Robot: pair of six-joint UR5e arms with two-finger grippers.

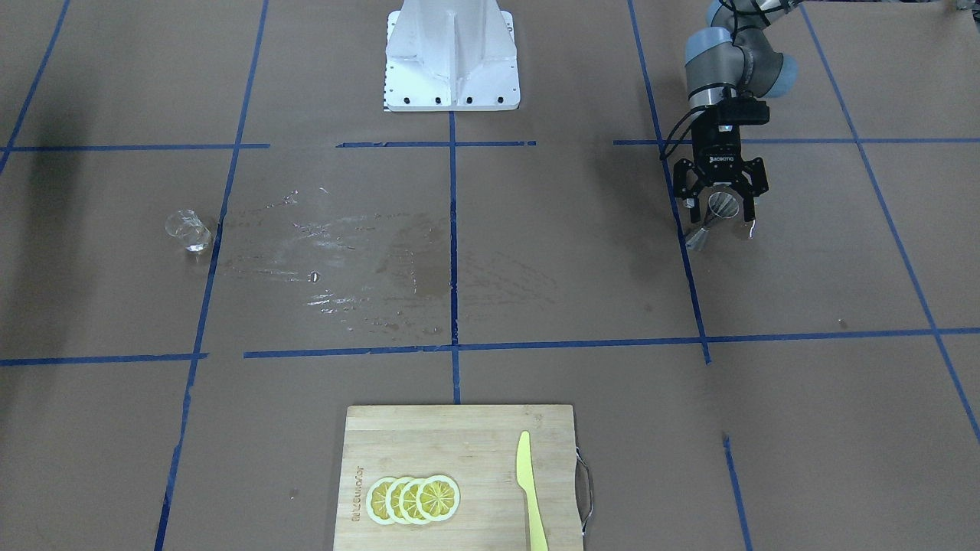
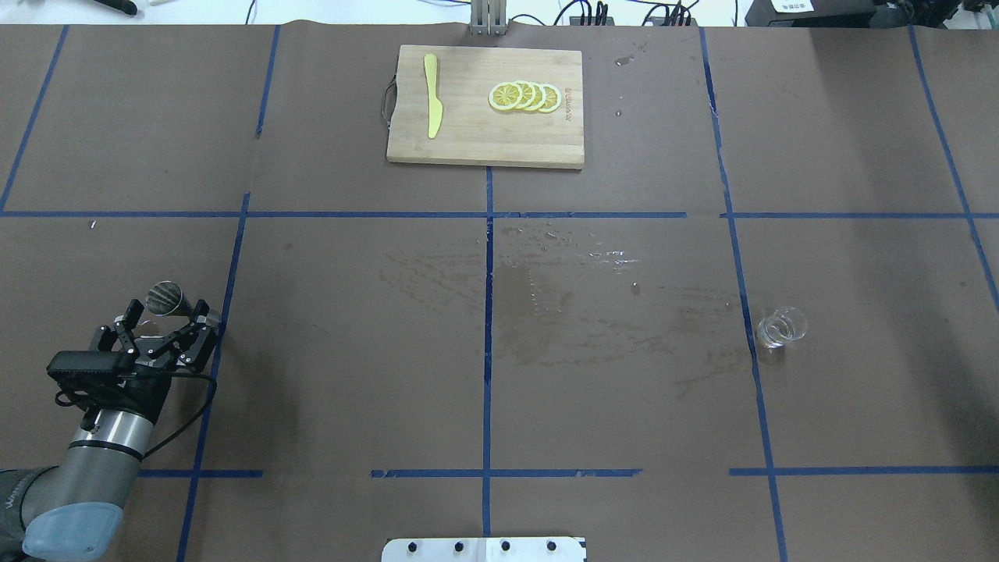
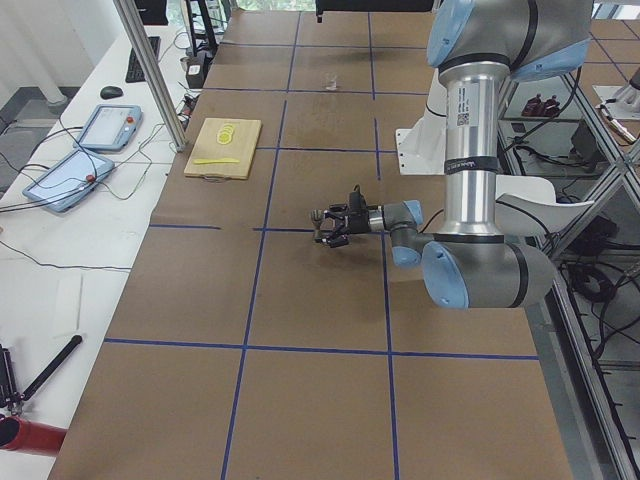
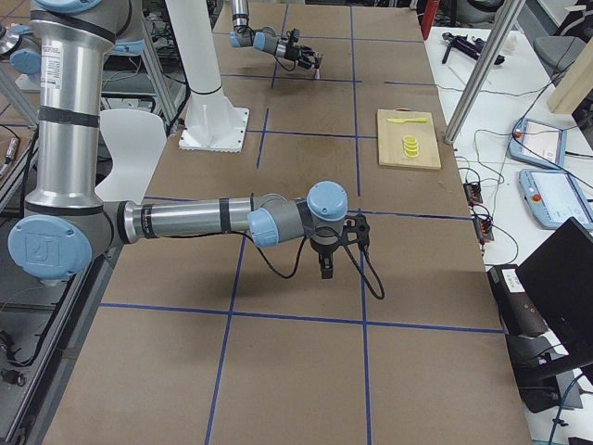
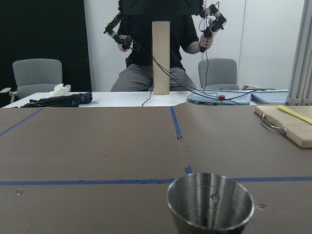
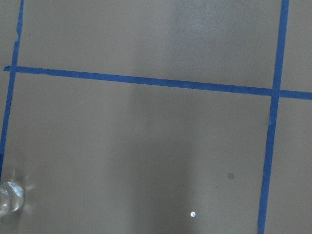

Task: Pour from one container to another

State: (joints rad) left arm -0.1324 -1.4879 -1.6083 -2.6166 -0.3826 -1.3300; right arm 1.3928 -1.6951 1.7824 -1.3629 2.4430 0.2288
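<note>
The silver jigger (image 1: 712, 218) stands upright near a blue tape line on the robot's left side of the table. My left gripper (image 1: 720, 222) is open, one finger on each side of the jigger and neither touching it. From overhead the jigger (image 2: 167, 297) shows just beyond the left gripper (image 2: 170, 312). The left wrist view looks into the jigger's top cone (image 5: 210, 202). The clear glass cup (image 1: 188, 231) sits alone on the far side of the table (image 2: 780, 326) and shows in the right wrist view's corner (image 6: 9, 199). My right gripper (image 4: 324, 252) appears only in the exterior right view, and it is open.
A wooden cutting board (image 2: 484, 140) with lemon slices (image 2: 524, 96) and a yellow knife (image 2: 431, 95) lies at the operators' edge. Wet smears (image 2: 577, 289) cover the paper mid-table. The robot's white base (image 1: 452, 57) stands at the near edge.
</note>
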